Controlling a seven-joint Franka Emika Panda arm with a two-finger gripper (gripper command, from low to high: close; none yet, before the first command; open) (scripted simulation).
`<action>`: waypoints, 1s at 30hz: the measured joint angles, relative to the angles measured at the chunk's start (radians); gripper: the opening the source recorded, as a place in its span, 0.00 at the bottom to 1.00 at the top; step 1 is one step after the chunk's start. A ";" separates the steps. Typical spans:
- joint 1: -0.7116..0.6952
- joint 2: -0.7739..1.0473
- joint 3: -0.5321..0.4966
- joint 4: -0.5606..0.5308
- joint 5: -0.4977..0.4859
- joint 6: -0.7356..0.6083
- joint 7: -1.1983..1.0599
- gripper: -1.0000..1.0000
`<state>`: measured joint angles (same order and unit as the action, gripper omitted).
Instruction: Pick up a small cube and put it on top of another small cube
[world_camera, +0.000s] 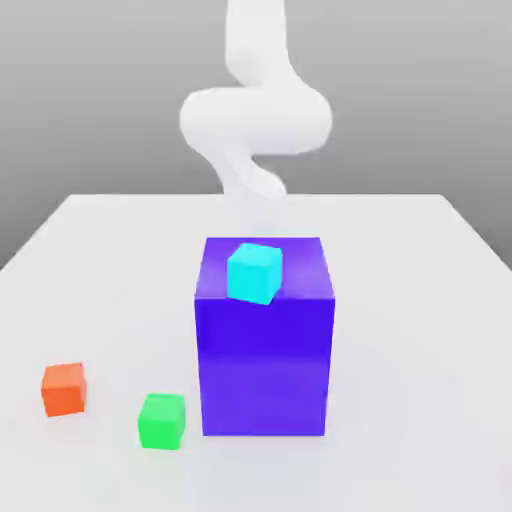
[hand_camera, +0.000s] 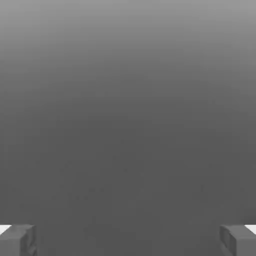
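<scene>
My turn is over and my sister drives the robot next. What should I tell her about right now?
Gripper: open, holding nothing.
Cyan cube sits on the big blue-violet block.
Green cube and orange cube lie apart on the table, toward the exterior view's left of the block.
Done: nothing yet; no small cube rests on another small one.
Left: grasp one, lift it, stack it.

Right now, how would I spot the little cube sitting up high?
Find the big blue-violet block in the middle of the white table. The cyan cube rests on its top. The orange cube and green cube lie low on the table.
</scene>
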<state>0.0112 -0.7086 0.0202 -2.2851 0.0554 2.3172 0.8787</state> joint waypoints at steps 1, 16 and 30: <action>0.004 0.039 0.010 0.007 0.022 0.007 0.035 0.50; 0.048 0.583 0.246 0.095 0.113 0.115 0.682 0.50; 0.345 1.096 0.209 0.173 -0.168 0.227 1.531 0.50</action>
<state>0.3566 0.3871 0.2291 -2.1123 -0.1130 2.5445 2.4096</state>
